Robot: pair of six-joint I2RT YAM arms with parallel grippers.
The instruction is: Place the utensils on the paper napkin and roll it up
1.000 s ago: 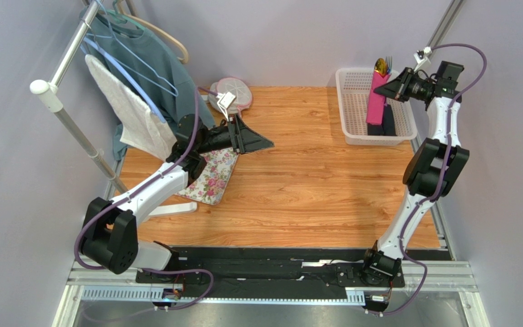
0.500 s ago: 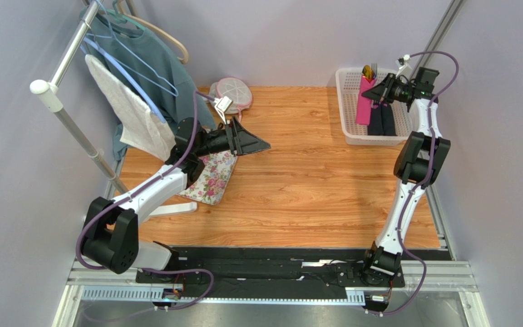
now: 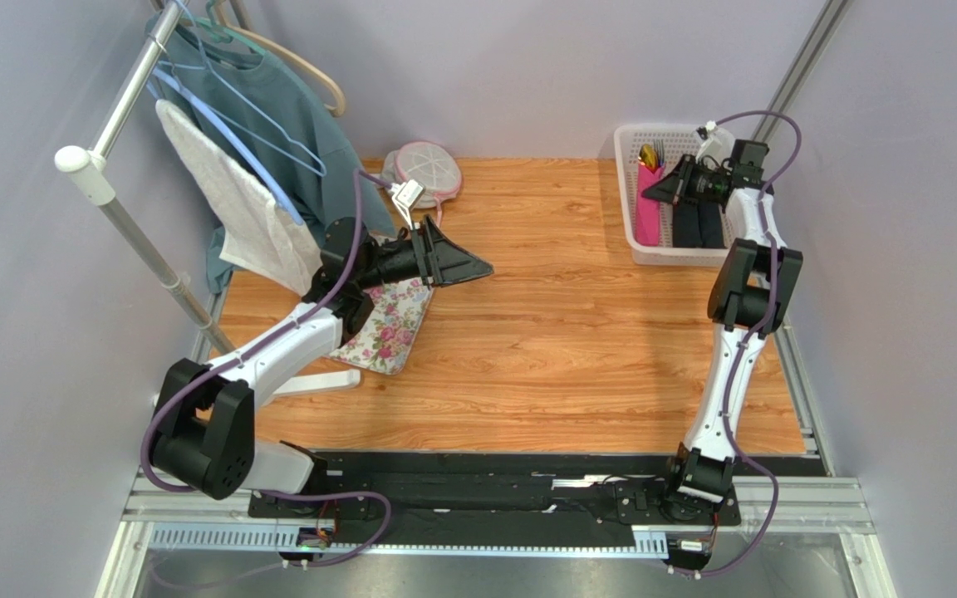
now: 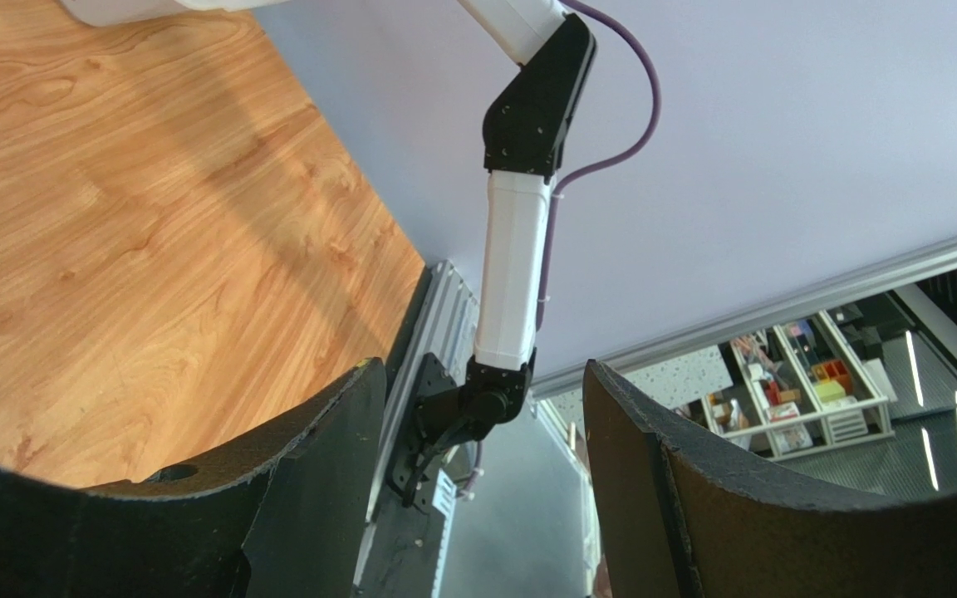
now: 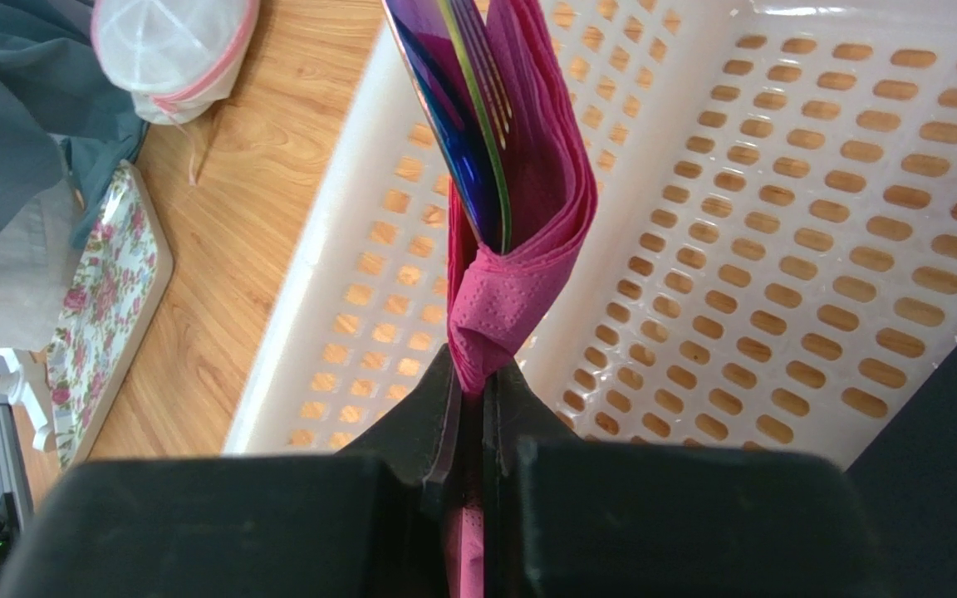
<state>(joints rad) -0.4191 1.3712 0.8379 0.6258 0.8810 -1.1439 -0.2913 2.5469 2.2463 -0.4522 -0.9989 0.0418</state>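
The right gripper (image 5: 477, 386) pinches the folded pink napkin (image 5: 534, 187), shiny utensils (image 5: 459, 75) inside, over a holey white basket (image 5: 821, 187) in the desk's (image 3: 546, 312) far right corner. The left gripper (image 4: 484, 374) gapes wide.

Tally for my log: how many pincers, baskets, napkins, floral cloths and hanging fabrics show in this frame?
Pincers: 2 (left pincer, right pincer)
Baskets: 1 (white basket)
Napkins: 1 (pink paper napkin)
Floral cloths: 1 (floral cloth)
Hanging fabrics: 2 (teal shirt, white towel)
Total: 7
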